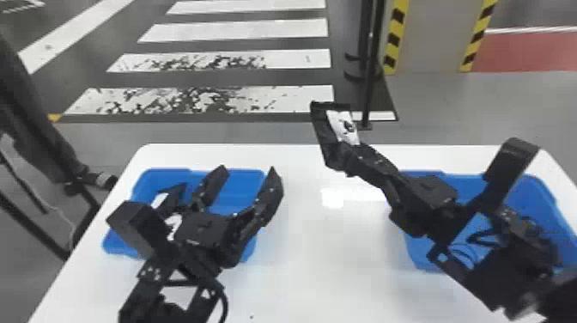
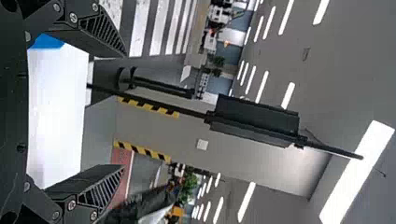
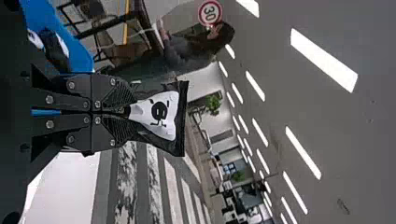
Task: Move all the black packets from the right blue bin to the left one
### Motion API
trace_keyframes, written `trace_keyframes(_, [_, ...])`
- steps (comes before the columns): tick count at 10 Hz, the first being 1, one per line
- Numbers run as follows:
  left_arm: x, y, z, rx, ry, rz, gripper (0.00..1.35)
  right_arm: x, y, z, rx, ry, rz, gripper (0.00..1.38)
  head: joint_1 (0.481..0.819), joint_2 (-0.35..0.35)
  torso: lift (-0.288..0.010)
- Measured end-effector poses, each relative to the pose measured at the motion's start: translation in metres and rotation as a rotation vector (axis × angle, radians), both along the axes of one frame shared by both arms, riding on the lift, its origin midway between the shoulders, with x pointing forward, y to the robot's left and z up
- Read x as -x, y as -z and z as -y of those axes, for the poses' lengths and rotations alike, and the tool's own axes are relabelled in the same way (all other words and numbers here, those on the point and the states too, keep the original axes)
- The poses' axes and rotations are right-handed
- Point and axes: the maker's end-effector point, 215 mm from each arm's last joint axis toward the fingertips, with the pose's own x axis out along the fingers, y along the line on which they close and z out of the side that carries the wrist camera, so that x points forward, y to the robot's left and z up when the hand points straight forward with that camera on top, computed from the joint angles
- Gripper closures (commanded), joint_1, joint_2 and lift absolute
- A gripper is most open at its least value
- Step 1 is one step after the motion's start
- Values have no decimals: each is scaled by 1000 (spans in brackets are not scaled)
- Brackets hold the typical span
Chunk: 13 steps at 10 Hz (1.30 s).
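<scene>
In the head view, the black packet (image 1: 342, 124), white-panelled, tilts up from the tips of the right gripper (image 1: 339, 161), which clamps it above the white table (image 1: 335, 257). The left gripper (image 1: 247, 172) hangs spread over 1 of 2 blue bins (image 1: 241, 189); striped flooring (image 1: 300, 25) lies beyond. In the left wrist view, its 2 fingers stand apart, near a hazard-striped pillar (image 2: 154, 128). In the right wrist view, 2 fingers pinch the packet's narrowed end.

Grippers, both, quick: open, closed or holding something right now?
Left gripper: open, nothing between its fingers.
Right gripper: closed on a black packet, which sticks out past its fingertips.
</scene>
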Motion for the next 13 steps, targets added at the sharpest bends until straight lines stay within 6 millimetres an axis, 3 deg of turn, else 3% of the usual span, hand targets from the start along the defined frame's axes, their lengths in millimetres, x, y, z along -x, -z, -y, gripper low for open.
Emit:
trace_keyframes(2, [0,-14,16,94,63,8,199,14,13,-30,-5,-71,-28,1131,695,147,-140])
trace_keyframes(5, [10,-52,19,205,84,70,200,29,19,-57,-15,-135,-44,1131,695,184,-140])
trace_keyframes(8, [11,-48,28,195,109,38,200,49,16,-89,-54,-212,-62,1131,695,216,-140])
trace_keyframes(10, [9,-48,21,141,87,56,208,61,16,-101,-73,-247,-79,1131,695,237,-140])
trace_keyframes(11, [8,-49,18,126,71,63,343,67,18,-106,-77,-262,-87,1131,695,250,-140])
trace_keyframes(12, [7,-47,15,115,43,55,814,71,18,-110,-82,-274,-94,1131,695,264,-140])
trace_keyframes(13, [8,-40,18,129,31,16,1012,71,18,-112,-86,-278,-95,1131,695,265,-140])
